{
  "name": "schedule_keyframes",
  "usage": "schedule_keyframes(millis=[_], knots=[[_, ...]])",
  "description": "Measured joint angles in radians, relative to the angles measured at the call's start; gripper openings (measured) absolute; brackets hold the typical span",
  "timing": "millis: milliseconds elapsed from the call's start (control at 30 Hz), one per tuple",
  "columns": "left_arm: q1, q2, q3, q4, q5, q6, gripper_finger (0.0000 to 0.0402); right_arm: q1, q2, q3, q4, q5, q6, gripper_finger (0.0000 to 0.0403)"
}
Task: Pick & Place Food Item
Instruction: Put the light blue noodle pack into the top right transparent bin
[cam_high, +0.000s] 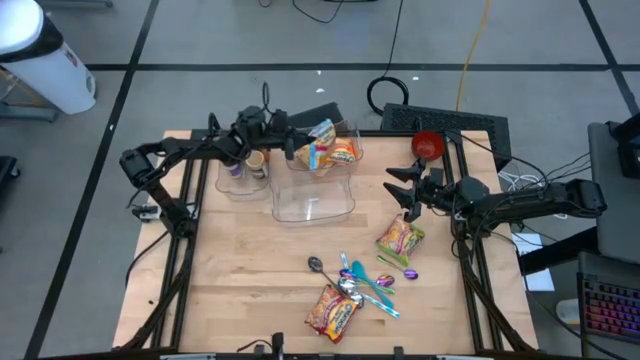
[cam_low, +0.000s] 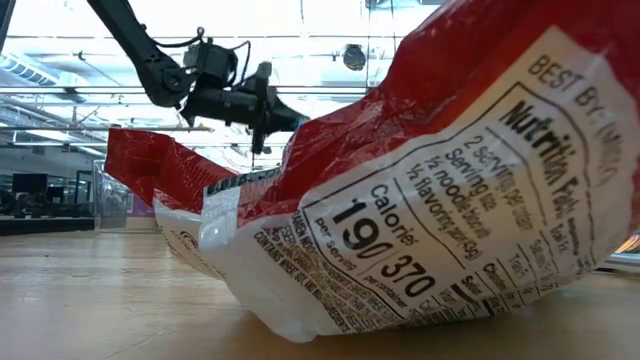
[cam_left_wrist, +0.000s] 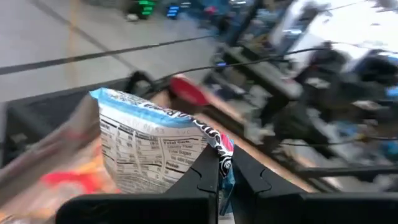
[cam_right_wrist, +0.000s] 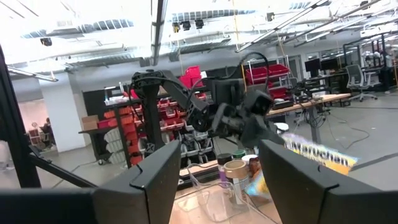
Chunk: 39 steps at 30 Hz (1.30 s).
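Placement was underway as the left hand pinched a noodle packet above the clear bin at twelve o'clock, release presumably next, right hand spread.

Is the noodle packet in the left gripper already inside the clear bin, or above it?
Above it. The left gripper, shut on the noodle packet, holds it over the clear bin; release not yet done.

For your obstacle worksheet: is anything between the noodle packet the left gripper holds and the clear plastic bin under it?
Nothing visible. The left gripper holds the blue-edged noodle packet over the open-topped clear plastic bin, with no lid showing.
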Motion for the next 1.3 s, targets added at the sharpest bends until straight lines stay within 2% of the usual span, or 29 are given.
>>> schedule_keyframes(millis=[100, 400, 867, 1100, 1300], knots=[[-0.006, 0.000, -0.016, -0.046, -0.085, 0.021, 0.0011, 0.000, 0.000, 0.000, 0.002, 0.000, 0.015, 0.0210], [-0.001, 0.000, -0.027, -0.233, -0.247, 0.058, 0.0011, 0.000, 0.000, 0.000, 0.009, 0.000, 0.016, 0.0210], [-0.001, 0.000, -0.027, -0.327, -0.270, 0.061, 0.0018, 0.000, 0.000, 0.000, 0.008, -0.001, 0.016, 0.0210], [-0.009, -0.021, -0.027, -0.370, -0.343, 0.092, 0.0010, 0.000, 0.000, 0.000, 0.008, -0.001, 0.014, 0.0210], [-0.020, -0.098, -0.027, -0.474, -0.439, 0.140, 0.0016, 0.000, 0.000, 0.000, 0.008, -0.001, 0.013, 0.0210]])
